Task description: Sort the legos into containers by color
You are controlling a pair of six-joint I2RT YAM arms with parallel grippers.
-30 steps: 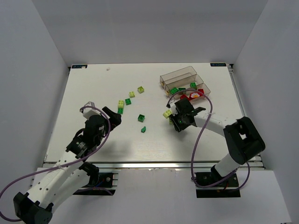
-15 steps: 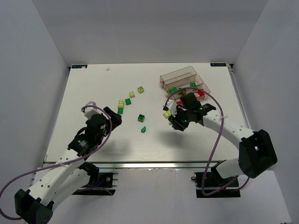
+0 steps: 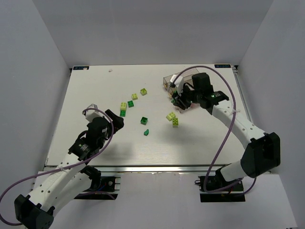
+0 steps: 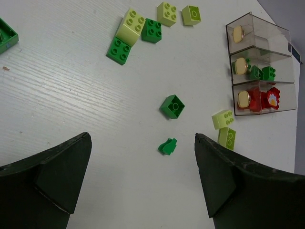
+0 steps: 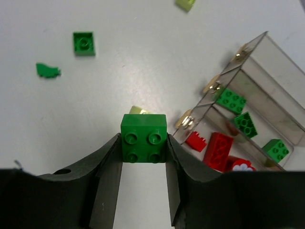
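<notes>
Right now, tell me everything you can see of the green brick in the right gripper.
The dark green brick is a square block of glossy plastic, its four round studs facing the wrist camera. The right gripper pinches it by two opposite sides, and it looks level and lifted off the white table, just short of the near end of the clear containers. Nothing else touches it. A pale yellow-green brick peeks out behind it.

The containers (image 4: 261, 39) sit at the far right of the table (image 3: 95, 90); loose legos (image 4: 172, 106) lie scattered to their left, others inside two bins
</notes>
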